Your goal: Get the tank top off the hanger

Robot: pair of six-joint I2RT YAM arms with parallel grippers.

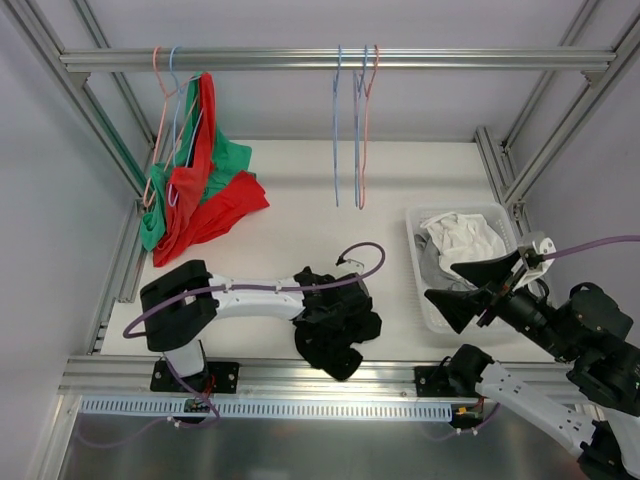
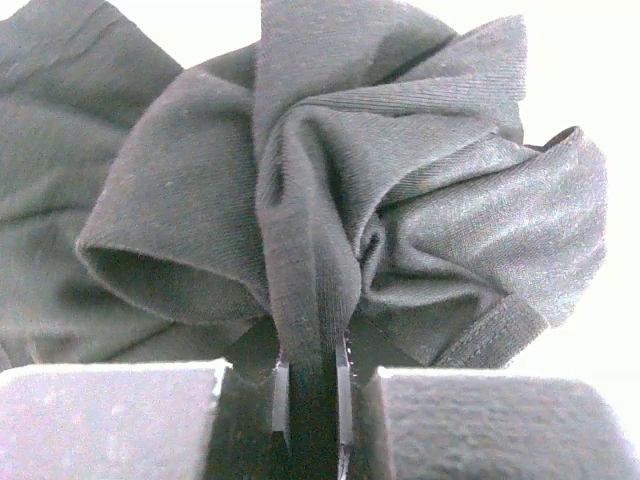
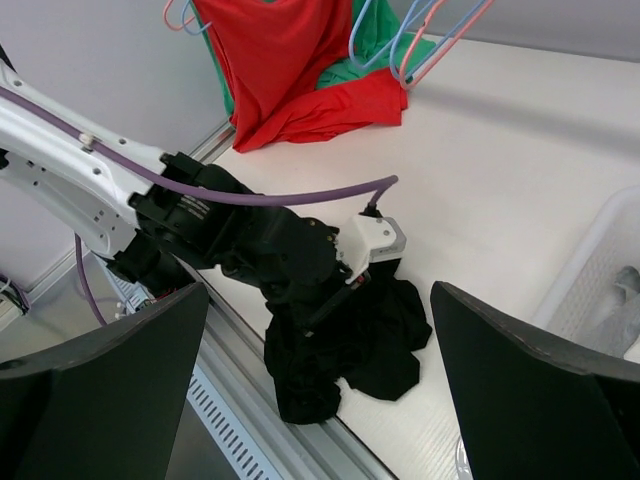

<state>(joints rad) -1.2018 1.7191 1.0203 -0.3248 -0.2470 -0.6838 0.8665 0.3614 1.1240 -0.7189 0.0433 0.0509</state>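
**Top external.** The left gripper (image 1: 328,308) is at the near middle of the table (image 1: 300,190), buried in a crumpled black garment (image 1: 345,345) that lies on the tabletop by the front edge, off any hanger. Its cut cannot be told from the heap. On the left of the overhead rail (image 1: 450,60), a red top (image 1: 205,200) and a green garment (image 1: 232,158) hang from wire hangers (image 1: 160,90), with their lower parts resting on the table. Three bare hangers (image 1: 355,130) hang mid-rail. The right gripper (image 1: 440,282) is raised at the near left side of a white basket (image 1: 418,295) holding white cloth (image 1: 462,238).

**Left wrist.** The fingers (image 2: 280,400) are clenched on a fold of the black fabric, which is bunched directly ahead.

**Right wrist.** The fingers (image 3: 100,390) are spread wide with nothing between them. Below, the left arm presses into the black heap, and the red top is seen beyond it.
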